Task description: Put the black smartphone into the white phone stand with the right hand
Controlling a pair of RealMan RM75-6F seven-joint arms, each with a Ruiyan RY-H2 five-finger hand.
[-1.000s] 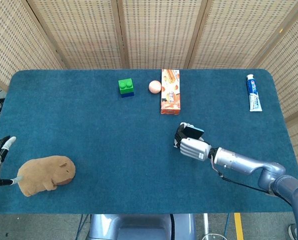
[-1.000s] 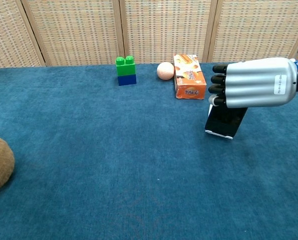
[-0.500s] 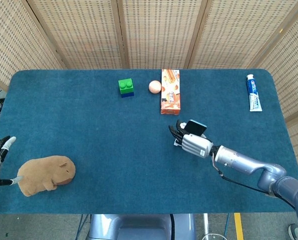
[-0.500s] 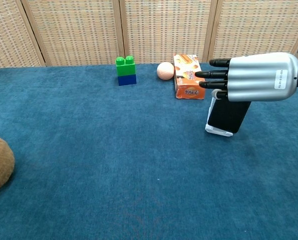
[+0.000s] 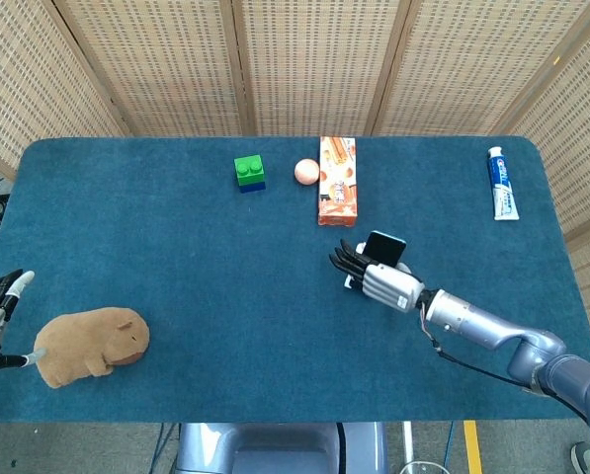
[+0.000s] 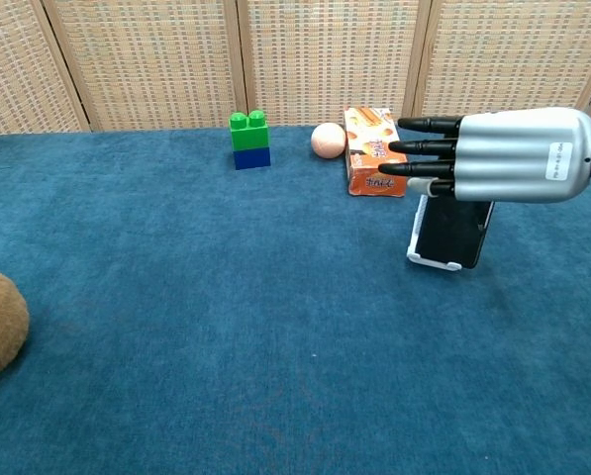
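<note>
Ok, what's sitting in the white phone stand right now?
The black smartphone stands in the white phone stand, leaning back. The right hand covers the phone's top edge with fingers extended, so contact there can't be judged.

Lab: screened table (image 5: 97, 197), misc props

Orange snack box (image 6: 375, 153) shows white lettering on its front, too blurred to spell out; toothpaste tube (image 5: 503, 184) carries blue print, unreadable from up here; small label on the right hand (image 6: 503, 156), its print far too tiny.
</note>
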